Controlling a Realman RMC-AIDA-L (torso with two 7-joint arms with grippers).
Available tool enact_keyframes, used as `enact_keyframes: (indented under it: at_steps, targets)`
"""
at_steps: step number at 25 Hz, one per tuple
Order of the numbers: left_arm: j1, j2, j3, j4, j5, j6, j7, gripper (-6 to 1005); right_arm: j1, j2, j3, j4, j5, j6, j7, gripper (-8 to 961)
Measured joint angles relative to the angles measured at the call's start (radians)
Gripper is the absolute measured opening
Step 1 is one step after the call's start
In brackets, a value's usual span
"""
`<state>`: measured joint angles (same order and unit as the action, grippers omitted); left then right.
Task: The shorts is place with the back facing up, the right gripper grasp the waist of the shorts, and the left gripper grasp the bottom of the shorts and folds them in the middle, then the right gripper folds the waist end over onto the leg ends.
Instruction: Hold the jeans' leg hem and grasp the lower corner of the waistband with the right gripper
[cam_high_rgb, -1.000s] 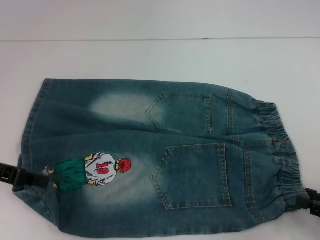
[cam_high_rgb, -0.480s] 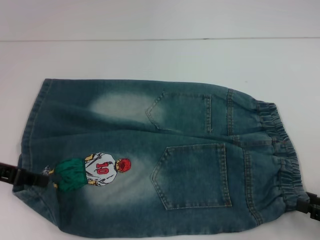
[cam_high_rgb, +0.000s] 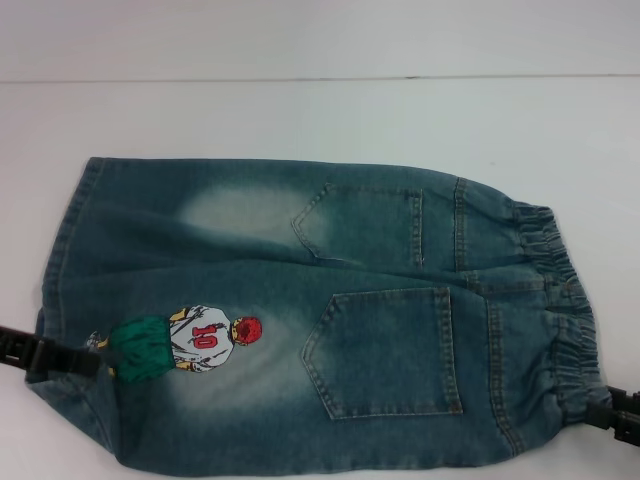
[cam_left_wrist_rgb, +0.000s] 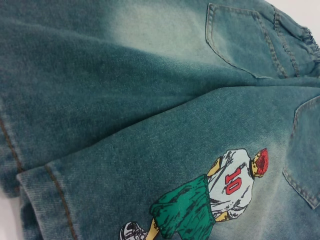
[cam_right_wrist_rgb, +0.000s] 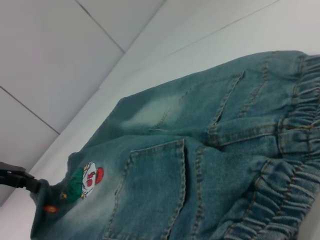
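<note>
The blue-green denim shorts (cam_high_rgb: 300, 300) lie flat on the white table with the back facing up, both patch pockets (cam_high_rgb: 390, 350) showing. The elastic waist (cam_high_rgb: 560, 300) points right and the leg hems (cam_high_rgb: 55, 270) point left. An embroidered player numbered 10 (cam_high_rgb: 190, 342) sits near the hems. My left gripper (cam_high_rgb: 85, 360) reaches in from the left edge, its black finger lying over the hem beside the figure, shut on the denim. My right gripper (cam_high_rgb: 600, 412) holds the near corner of the waist at the lower right. The right wrist view shows the waist (cam_right_wrist_rgb: 300, 150) close up, with the left gripper (cam_right_wrist_rgb: 20, 180) far off.
The white table (cam_high_rgb: 300, 110) stretches beyond the shorts to a seam line (cam_high_rgb: 300, 78) at the back. Pale wall panels (cam_right_wrist_rgb: 50, 60) rise behind the table in the right wrist view.
My right gripper and the waist corner are in about the same place as before. The left gripper and the hem have barely moved.
</note>
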<state>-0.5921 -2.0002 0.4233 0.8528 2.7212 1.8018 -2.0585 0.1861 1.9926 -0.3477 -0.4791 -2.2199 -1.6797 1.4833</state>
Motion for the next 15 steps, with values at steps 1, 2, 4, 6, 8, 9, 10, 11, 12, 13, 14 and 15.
enact_keyframes:
  at_steps: [1,2,4,6,8,9,10,11,12,13,14,15]
  targets:
    - [0.0,0.0,0.0,0.0,0.0,0.0,0.0,47,0.0,0.0,0.0,-0.001,0.0,-0.003,0.0,616]
    - [0.0,0.0,0.0,0.0,0.0,0.0,0.0,46,-0.001,0.0,0.001,-0.002,0.0,-0.006,0.0,616]
    - [-0.001,0.0,0.0,0.0,0.0,0.0,0.0,46,-0.005,0.0,0.004,-0.004,0.0,-0.01,0.0,615]
    - [-0.003,0.001,0.0,0.0,0.0,0.0,0.001,46,-0.006,0.0,0.006,-0.006,0.0,-0.013,0.0,615]
    - [-0.005,0.001,0.0,0.0,0.0,-0.001,0.001,47,-0.005,0.0,0.001,-0.006,-0.001,-0.015,0.0,614]
    - [-0.006,0.001,0.0,0.0,0.0,-0.001,0.001,47,-0.003,0.0,0.0,-0.004,-0.003,-0.015,0.0,614]
    - [-0.007,0.001,0.0,0.0,0.0,-0.001,0.001,48,0.001,0.0,-0.001,-0.003,-0.007,-0.016,-0.001,614]
    - [-0.007,0.001,0.0,0.0,0.0,-0.001,0.001,48,0.004,0.0,-0.002,-0.001,-0.012,-0.018,-0.002,614]
    - [-0.008,0.001,0.0,0.0,0.0,-0.001,0.001,48,0.008,0.0,-0.002,0.0,-0.017,-0.019,-0.003,614]
    - [-0.008,0.001,0.0,0.0,0.0,-0.001,0.001,48,0.011,0.0,-0.002,0.0,-0.021,-0.021,-0.004,613]
    - [-0.009,0.001,0.0,0.0,0.0,-0.001,0.001,48,0.015,0.001,-0.002,0.0,-0.024,-0.022,-0.005,613]
    - [-0.009,0.001,0.0,0.0,0.0,-0.001,0.002,48,0.017,0.001,-0.003,0.0,-0.026,-0.023,-0.005,613]
